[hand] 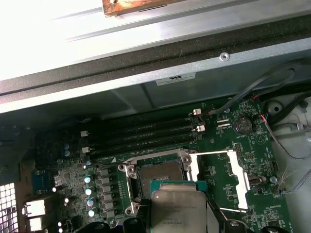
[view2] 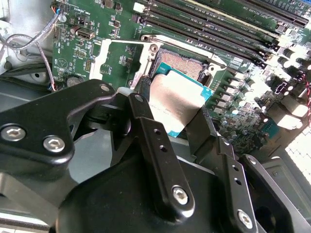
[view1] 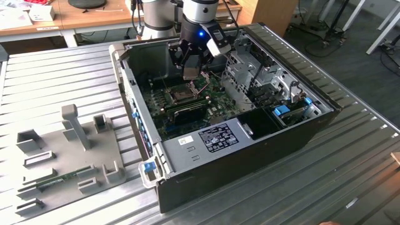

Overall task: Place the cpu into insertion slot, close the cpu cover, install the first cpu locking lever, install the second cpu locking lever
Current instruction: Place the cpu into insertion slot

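While the cpu (view2: 175,99) hangs unseated just above the insertion slot (view2: 187,65) on the circuit board (view2: 77,63), the gripper (view2: 172,114) pinches its edges | cpu cover (view2: 99,58) lies swung open beside slot | judged: placing underway; cover, both levers outstanding.

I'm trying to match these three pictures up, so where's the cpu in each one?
Exterior view: the cpu looks like the grey plate held in the gripper, above the green board inside the case.
Second wrist view: the cpu sits between the black fingers, near the open socket.
First wrist view: the cpu hangs beside the raised cpu cover.
Shared landmark: the insertion slot.
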You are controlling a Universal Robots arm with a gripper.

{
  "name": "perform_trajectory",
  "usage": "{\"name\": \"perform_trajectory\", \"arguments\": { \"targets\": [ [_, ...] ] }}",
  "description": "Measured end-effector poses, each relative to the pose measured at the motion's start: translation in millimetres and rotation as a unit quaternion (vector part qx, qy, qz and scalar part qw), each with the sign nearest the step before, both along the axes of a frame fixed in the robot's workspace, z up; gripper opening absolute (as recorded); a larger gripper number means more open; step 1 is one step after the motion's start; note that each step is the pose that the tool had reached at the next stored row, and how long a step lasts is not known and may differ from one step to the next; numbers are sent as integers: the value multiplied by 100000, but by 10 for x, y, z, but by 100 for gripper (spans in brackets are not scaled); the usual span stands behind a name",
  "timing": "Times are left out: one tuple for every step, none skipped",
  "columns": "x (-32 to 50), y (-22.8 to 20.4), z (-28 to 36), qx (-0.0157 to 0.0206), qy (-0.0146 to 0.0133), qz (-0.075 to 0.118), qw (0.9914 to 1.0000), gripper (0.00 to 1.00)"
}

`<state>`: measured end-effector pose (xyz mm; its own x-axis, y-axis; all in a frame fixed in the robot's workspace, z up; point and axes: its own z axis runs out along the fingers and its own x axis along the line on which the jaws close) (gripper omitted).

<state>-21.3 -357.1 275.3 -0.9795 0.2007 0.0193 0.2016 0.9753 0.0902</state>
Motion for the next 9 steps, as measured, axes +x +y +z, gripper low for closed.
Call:
{"name": "perform_trajectory", "arguments": {
  "targets": [
    [0,0,0,0,0,-4,100000,54],
    [0,0,0,1,0,-3,100000,54],
    [0,0,0,-1,0,-2,100000,54],
    [0,0,0,0,-1,-3,100000,54],
    [0,0,0,0,-1,-4,100000,54],
    [0,0,0,-1,1,-11,100000,54],
    [0,0,0,0,2,-47,100000,54],
    [0,0,0,-1,0,-160,100000,54],
    [0,0,0,-3,2,-408,99999,54]
  ]
}}
